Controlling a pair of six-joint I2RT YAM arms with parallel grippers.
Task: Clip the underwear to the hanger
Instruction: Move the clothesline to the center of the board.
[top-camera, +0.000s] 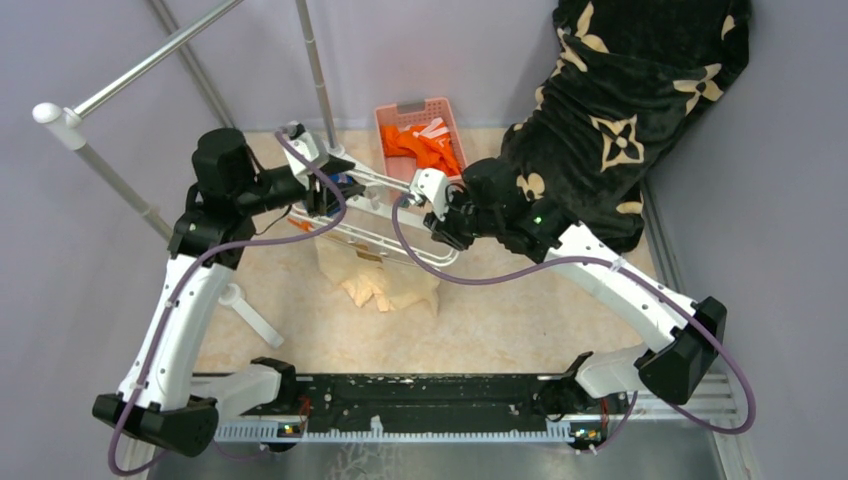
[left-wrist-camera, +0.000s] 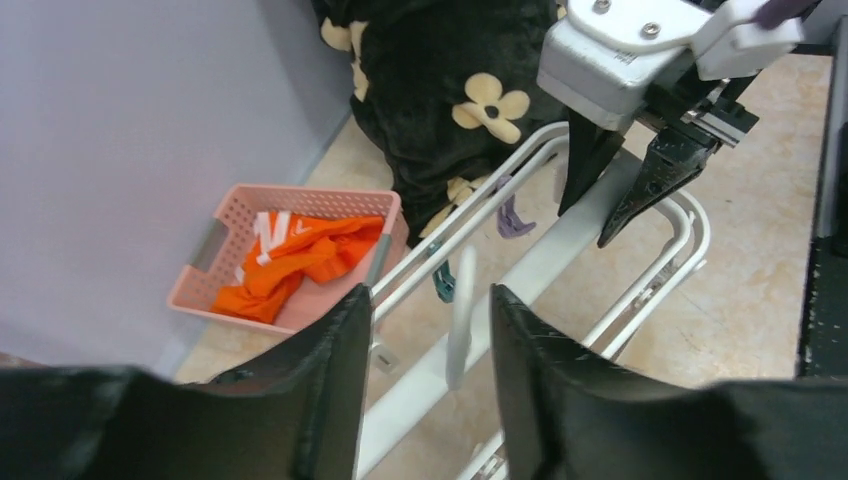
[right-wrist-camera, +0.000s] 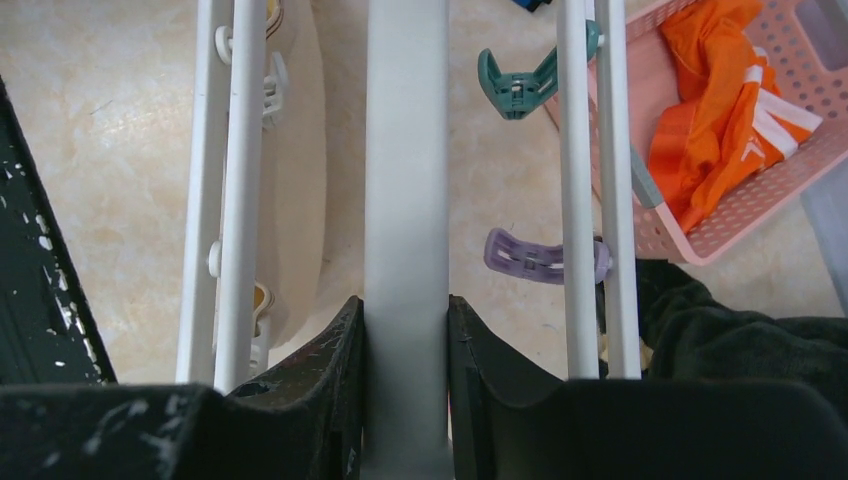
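The right pincer (right-wrist-camera: 405, 325) is pinching the hanger (right-wrist-camera: 405, 150) by its broad central bar, fingers pressing on both sides, and is holding the white frame above the table (top-camera: 520, 320). The left pincer (left-wrist-camera: 430, 300) is hovering spread apart around a slim white upright piece of the frame, gripping nothing. The underwear (top-camera: 385, 282) is hanging down from the frame, held by its clips.
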